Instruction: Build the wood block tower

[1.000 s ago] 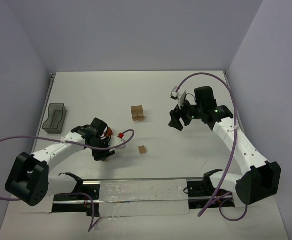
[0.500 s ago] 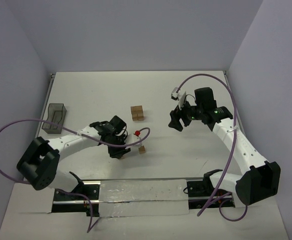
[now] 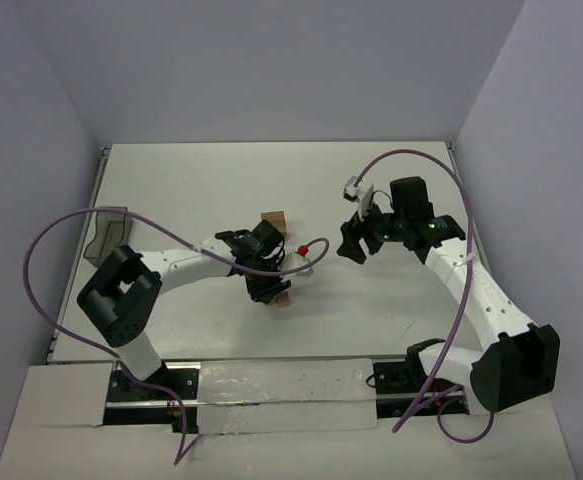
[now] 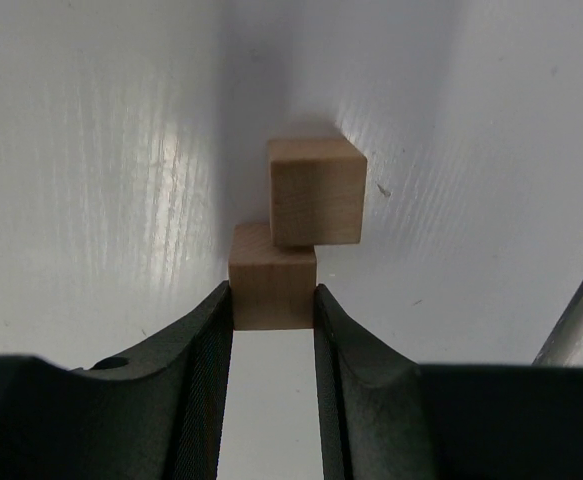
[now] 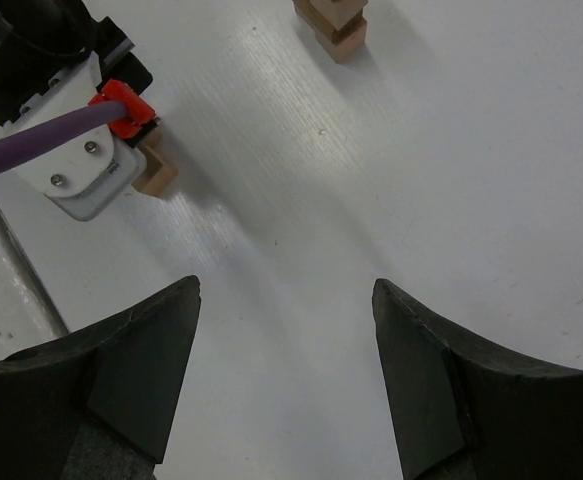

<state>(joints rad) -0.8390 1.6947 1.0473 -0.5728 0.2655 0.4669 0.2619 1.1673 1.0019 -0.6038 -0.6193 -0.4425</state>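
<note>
Left wrist view, item one: your left claw [image 4: 273, 300], narrow, clamped on a smooth, square-edged, light-tan wooden cube [image 4: 273, 290], close against the loose cube [image 4: 316, 190] on the glossy white worktop [image 4: 101, 150]. Item two: right claw [image 5: 286, 290], wide, empty, well right of the loose cube. Item three: short block stack [image 5: 333, 22], beyond the loose cube.

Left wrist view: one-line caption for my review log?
Left gripper pinches a tan wooden cube between its fingers, beside a second cube on the table.
</note>
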